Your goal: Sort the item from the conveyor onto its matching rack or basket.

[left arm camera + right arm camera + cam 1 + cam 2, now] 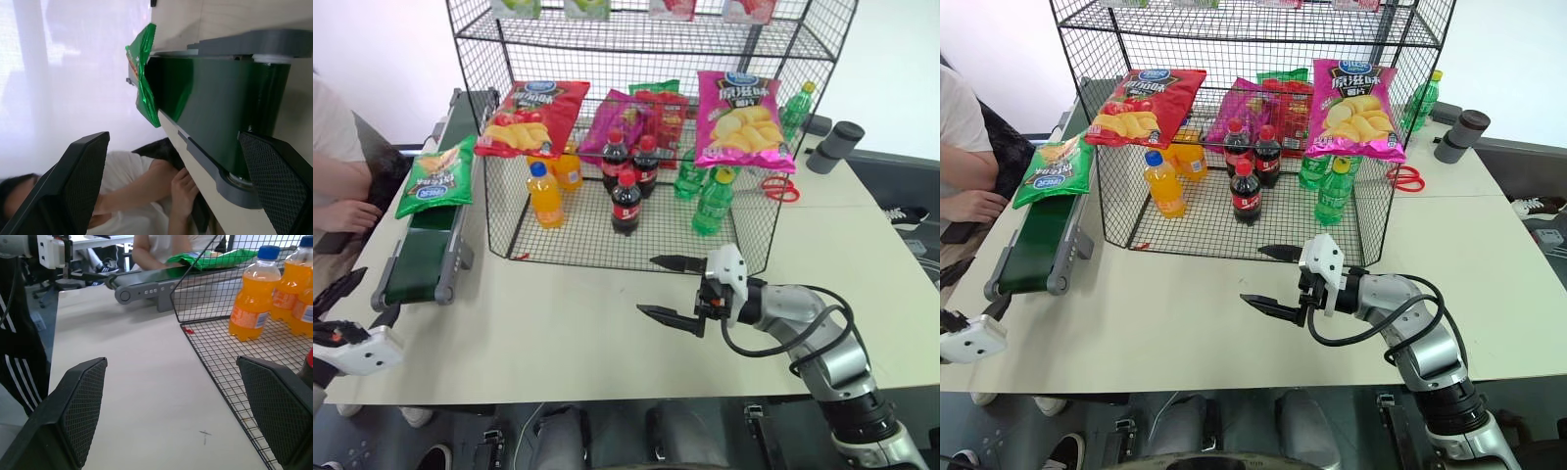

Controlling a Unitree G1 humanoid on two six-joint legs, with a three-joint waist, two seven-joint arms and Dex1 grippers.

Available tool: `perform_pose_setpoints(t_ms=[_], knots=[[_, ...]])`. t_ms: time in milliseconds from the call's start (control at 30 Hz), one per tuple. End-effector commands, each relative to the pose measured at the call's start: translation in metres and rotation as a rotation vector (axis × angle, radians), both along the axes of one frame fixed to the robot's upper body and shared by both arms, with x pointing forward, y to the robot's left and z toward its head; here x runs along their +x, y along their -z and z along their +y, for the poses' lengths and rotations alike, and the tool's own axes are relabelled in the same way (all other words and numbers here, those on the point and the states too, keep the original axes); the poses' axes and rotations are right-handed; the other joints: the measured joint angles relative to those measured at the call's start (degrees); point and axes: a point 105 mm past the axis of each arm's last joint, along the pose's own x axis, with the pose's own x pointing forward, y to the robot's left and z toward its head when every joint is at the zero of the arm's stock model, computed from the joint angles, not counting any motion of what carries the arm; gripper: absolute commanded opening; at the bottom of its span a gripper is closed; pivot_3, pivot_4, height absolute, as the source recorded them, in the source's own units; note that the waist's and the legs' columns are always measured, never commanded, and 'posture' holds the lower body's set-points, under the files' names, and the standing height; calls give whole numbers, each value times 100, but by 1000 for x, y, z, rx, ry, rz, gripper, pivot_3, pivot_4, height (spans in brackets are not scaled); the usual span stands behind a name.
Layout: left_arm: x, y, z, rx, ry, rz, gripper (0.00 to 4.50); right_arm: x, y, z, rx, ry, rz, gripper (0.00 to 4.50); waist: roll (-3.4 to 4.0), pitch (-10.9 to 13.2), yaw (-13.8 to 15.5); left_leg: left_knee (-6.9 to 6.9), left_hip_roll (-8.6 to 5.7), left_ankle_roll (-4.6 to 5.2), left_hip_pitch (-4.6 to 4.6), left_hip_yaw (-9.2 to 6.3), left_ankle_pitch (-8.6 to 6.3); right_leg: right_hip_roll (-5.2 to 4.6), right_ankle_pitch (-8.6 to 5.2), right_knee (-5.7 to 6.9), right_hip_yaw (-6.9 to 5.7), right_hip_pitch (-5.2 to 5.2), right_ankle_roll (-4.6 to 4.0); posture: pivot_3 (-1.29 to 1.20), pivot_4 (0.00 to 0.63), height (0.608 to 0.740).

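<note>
Left eye view: I see a pale beige tabletop filling the centre of frame, white wall behind at the top, a seated person in a white top at the left edge with a hand resting near the table edge.

Tall black wire-grid shelving unit stands upper centre; its lower cage holds orange drink bottles, dark cola bottles and green bottles. A red crisp bag and a pink crisp bag hang on the cage front. Red-handled scissors lie on the table right of the cage.

Long narrow dark green belt in a grey metal frame runs along the left of frame, roller end toward the bottom.

Large glossy green crisp bag with blue oval logo lies flat on the belt at mid-left, hanging over both rails. Long axis runs roughly along the belt, skewed slightly; logo end sits toward the roller, crisp picture toward the far end. Surface crinkled and shiny.

Left gripper sits at lower left just short of the roller end, fingers spread wide, nothing between them. Left wrist view looks along the belt to the bag's edge.

Right gripper hovers lower centre in front of the cage, pointing toward frame left, fingers wide apart and empty.
</note>
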Motion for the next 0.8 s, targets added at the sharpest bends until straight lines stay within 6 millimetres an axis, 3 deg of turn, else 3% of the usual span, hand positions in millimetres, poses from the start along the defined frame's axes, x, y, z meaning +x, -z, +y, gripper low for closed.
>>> perform_pose_setpoints(t_ms=[33, 367, 500, 800], knots=[[3, -7, -1, -6, 2, -32, 4500, -4, -14, 7, 32, -23, -43, 4430, 0, 0, 2, 0, 0, 0, 0, 0, 0, 0, 0, 0, 0, 0, 0, 0, 150, 740], [4, -6, -7, -7, 20, -32, 4500, -7, -23, 7, 102, -23, -5, 4430, -1, 0, 3, 0, 0, 0, 0, -1, 0, -1, 0, 0, -1, 1, 0, 0, 150, 740], [6, -8, -8, -7, 22, -42, 4500, -19, -32, 9, 138, -82, -51, 4430, -1, 0, 4, 0, 0, 0, 0, -1, 0, -2, 0, 0, -1, 1, 0, 0, 150, 740], [10, -9, -9, -19, 26, -52, 4500, -25, -24, 9, 82, -125, -116, 4430, -2, -2, 1, 0, -1, 0, 0, -1, 0, -1, 0, 1, -2, 1, 0, 0, 150, 740]])
